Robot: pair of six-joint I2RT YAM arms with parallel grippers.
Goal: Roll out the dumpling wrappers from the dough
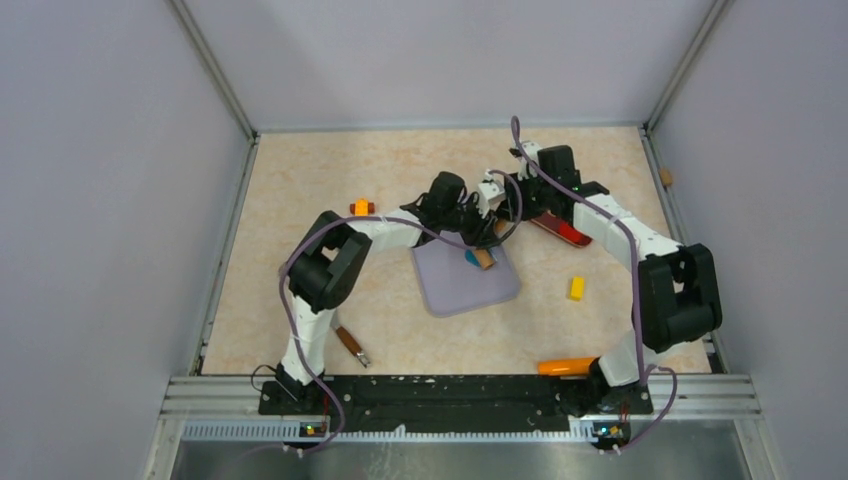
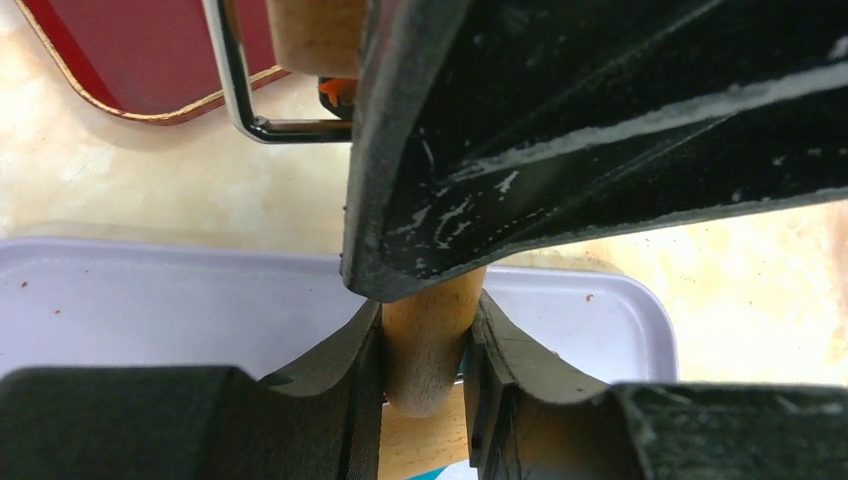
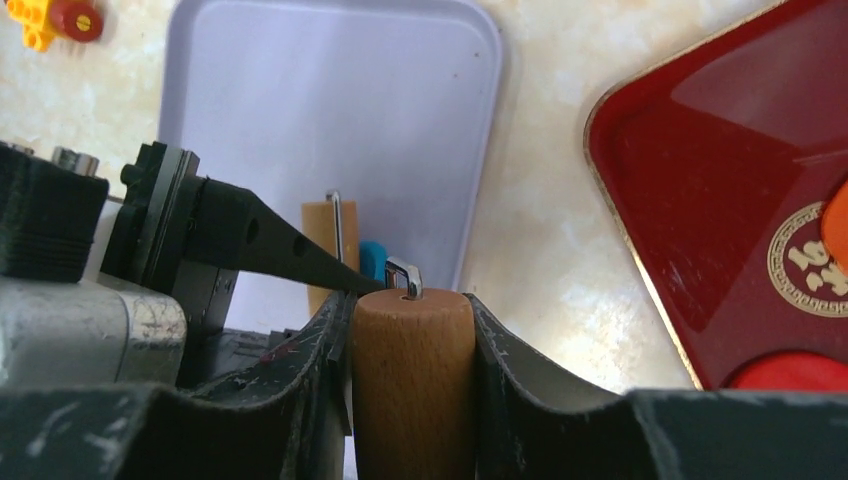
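The lavender mat [image 1: 462, 288] lies mid-table. On its far edge a small teal dough [image 1: 470, 257] sits against the tan wooden roller [image 1: 485, 258]. My left gripper [image 2: 425, 345] is shut on a rounded wooden end of the roller, with the drum [image 2: 430, 440] and a sliver of dough [image 2: 445, 472] just beneath. My right gripper [image 3: 412, 330] is shut on the roller's handle [image 3: 412, 390], whose wire frame [image 3: 402, 272] leads to the drum [image 3: 322, 232] beside the dough [image 3: 372, 260]. Both grippers [image 1: 468, 218] [image 1: 497, 203] meet over the mat's far edge. The dumpling wrappers are on the red tray.
A red tray [image 1: 562, 231] lies right of the mat, partly under the right arm. An orange block [image 1: 361, 207], a yellow block [image 1: 576, 288], an orange stick [image 1: 565, 366] and a brown tool [image 1: 352, 345] lie around. Walls enclose the table.
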